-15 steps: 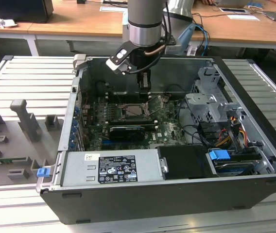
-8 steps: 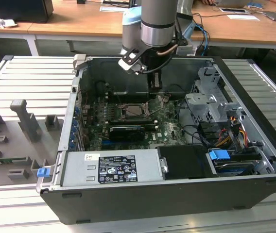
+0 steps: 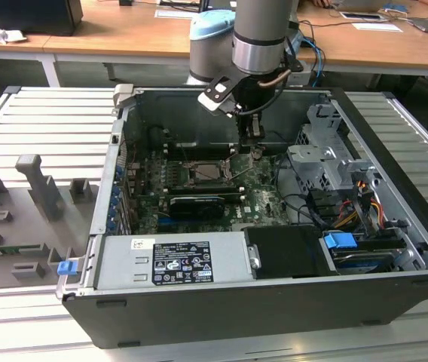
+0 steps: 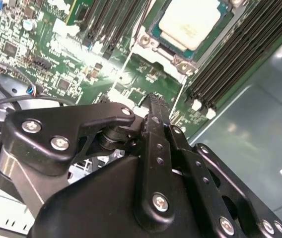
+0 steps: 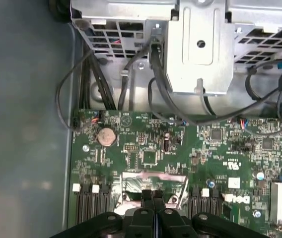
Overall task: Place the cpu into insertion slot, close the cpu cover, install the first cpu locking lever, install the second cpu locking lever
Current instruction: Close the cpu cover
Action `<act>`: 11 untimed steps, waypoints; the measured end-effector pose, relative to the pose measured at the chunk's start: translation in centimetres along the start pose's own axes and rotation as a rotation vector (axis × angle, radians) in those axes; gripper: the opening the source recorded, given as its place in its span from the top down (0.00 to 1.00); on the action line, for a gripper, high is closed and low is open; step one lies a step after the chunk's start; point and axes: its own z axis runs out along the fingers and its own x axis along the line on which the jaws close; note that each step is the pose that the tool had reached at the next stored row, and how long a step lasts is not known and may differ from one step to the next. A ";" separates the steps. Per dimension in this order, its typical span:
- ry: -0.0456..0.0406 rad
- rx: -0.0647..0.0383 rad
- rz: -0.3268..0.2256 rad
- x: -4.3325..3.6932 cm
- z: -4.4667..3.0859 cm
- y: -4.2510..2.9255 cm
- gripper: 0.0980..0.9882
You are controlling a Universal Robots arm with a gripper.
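Claw: I see the claw [image 4: 153, 101] nearest the lens in both wrist views, with its black links and screws in front. Its two fingers are clenched flat against each other.
Claw position: low inside the computer case [image 3: 221, 317], its tip over the green motherboard [image 4: 131, 69], just beside a corner of the insertion slot [image 4: 148, 43].
Chip: the cpu [image 4: 188, 22] lies flat, pale and square, inside the slot's silver rim, apart from the claw.
Cover: I cannot tell from these views whether the cpu cover lies down over the chip.
Memory: long black memory slots [image 4: 230, 64] run along either side of the socket.
Arm: in the exterior view the arm [image 3: 263, 38] hangs from above into the case, to the exterior view's right of the socket.
Case: open, lying on a ribbed metal surface [image 3: 18, 121]. The power supply [image 3: 172, 260] sits along the near wall and the drive cage [image 3: 323, 158] at the exterior view's right.
Outside: grey moulded fixtures [image 3: 44, 185] stand on the surface at the exterior view's left.
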 end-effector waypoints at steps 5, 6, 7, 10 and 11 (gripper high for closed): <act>-0.0003 0.000 0.000 -0.04 0.15 1.31 0.99; -0.0004 0.000 0.000 -0.05 0.16 1.48 0.99; -0.0005 0.000 0.000 -0.06 0.19 1.73 0.99; -0.0010 0.002 -0.008 -0.07 0.32 2.51 0.99; -0.0020 0.002 -0.008 -0.06 0.39 2.78 0.99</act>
